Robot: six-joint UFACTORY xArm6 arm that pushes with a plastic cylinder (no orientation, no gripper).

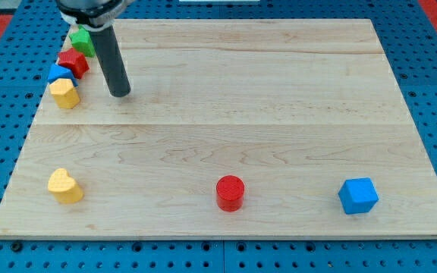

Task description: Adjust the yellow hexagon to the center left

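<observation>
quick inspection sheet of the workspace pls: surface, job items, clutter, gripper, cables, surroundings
Surface: light wooden board, flat, lying on a blue pegboard.
Job's things: yellow hexagon at the view's upper left edge, touching a blue block in a row of four.
Clutter: red block and green block further up that row; yellow heart at the view's bottom left; red cylinder bottom centre; blue cube bottom right.
Gripper: none fitted; my tip rests on the board just to the view's right of the yellow hexagon, not touching it.
Cables: nothing seen.
Surroundings: blue pegboard all round, red area at the view's top corners.
</observation>
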